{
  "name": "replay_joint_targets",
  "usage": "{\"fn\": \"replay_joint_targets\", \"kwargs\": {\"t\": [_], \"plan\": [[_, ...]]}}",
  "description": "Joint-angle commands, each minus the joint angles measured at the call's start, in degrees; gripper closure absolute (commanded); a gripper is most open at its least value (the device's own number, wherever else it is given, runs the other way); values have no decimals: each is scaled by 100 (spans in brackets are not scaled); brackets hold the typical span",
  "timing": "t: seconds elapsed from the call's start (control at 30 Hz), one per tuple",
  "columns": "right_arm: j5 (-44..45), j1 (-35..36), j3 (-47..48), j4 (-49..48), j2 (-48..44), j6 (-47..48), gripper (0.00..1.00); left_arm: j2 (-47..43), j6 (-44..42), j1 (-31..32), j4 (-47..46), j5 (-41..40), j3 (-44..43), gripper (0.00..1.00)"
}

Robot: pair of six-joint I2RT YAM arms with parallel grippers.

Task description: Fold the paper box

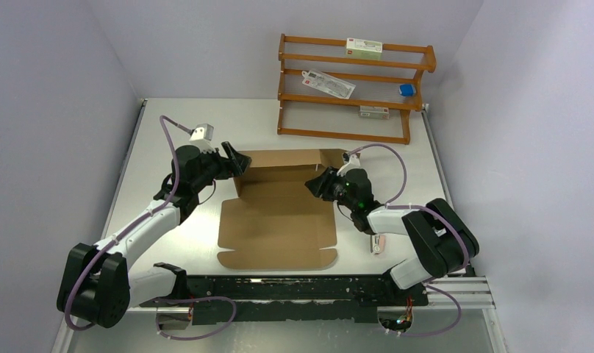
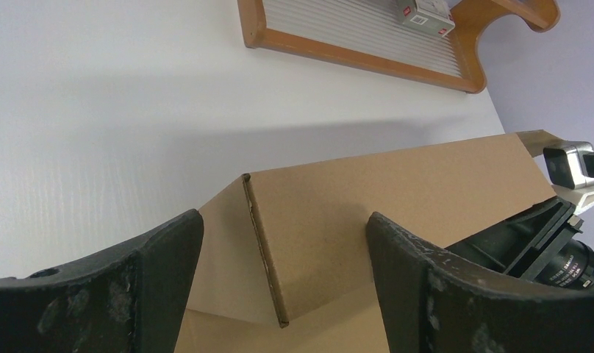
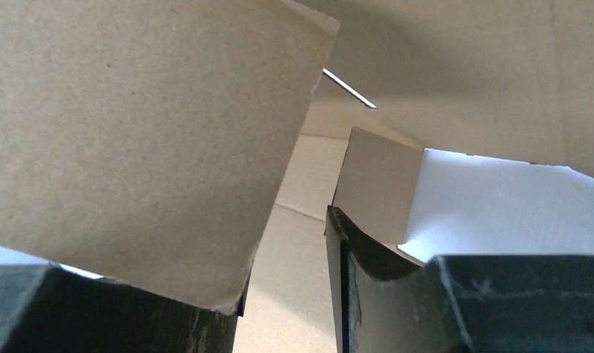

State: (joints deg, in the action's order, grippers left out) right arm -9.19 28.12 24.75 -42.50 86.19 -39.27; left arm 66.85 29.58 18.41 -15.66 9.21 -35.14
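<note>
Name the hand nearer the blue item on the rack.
Right. The right hand reaches the paper box at its right end, toward the blue item; the left hand is at its left end.

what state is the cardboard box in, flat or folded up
Partly folded. The paper box has its far wall standing upright, creased at the corner, while its near half lies flat on the table.

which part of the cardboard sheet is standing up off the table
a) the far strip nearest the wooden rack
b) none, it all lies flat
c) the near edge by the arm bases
a: in the top view the far strip of the paper box stands up as a wall between the left gripper and the right gripper, while its near part lies flat on the table.
</note>
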Motion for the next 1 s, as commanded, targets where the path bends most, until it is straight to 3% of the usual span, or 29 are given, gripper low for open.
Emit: {"fn": "replay_joint_targets", "kwargs": {"t": [0.0,0.23,0.47,0.77,0.97], "plan": [[94,61,137,-246,65,153,57,-27,-5,-13,173,157,136,14],[240,69,138,-78,-68,323,55,-79,-49,-13,280,48,124,14],[774,69,179,901,-935,979,47,-209,-166,-13,458,-202,24,13],[902,70,360,2671,-2052,1556,37,-655,-427,-18,1170,-734,-655,8],[1900,49,964,4193,-2903,2264,35,-801,-512,-22,1364,-909,-625,7]]}}
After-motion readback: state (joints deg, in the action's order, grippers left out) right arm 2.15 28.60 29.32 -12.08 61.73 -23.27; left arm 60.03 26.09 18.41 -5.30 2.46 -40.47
